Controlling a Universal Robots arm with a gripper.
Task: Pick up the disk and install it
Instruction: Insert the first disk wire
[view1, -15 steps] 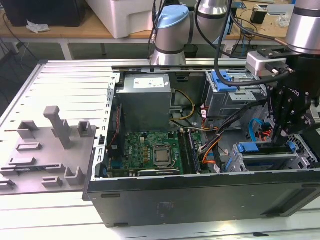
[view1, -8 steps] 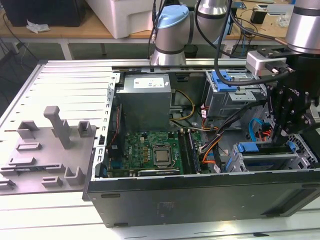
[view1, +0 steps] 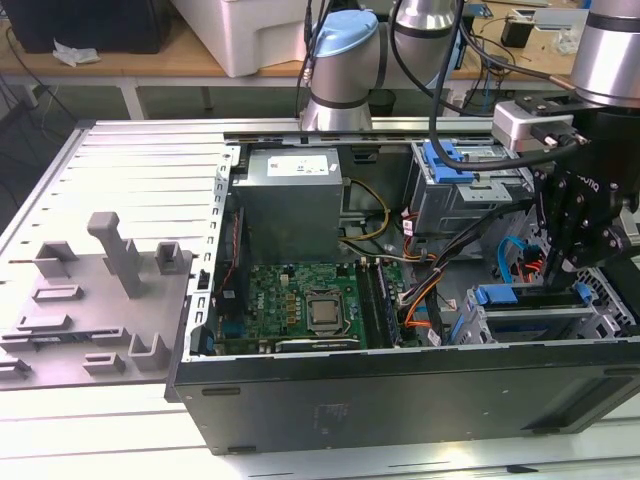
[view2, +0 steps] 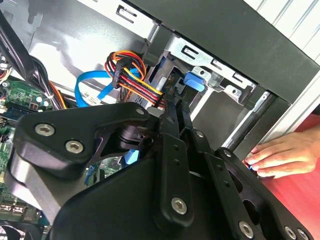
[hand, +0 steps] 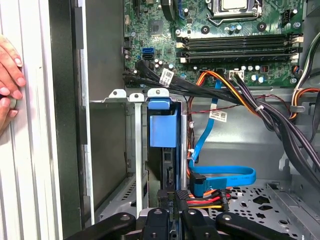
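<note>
The gripper (hand: 171, 194) is seen with its fingers drawn together, tips set at the near end of the disk (hand: 162, 127), which is stood on edge in a slot of the metal drive cage (hand: 118, 93) inside the computer case (view1: 400, 395). A blue cable (hand: 225, 175) is looped just beside it, and a hand (hand: 9, 75) is laid outside the case wall
</note>
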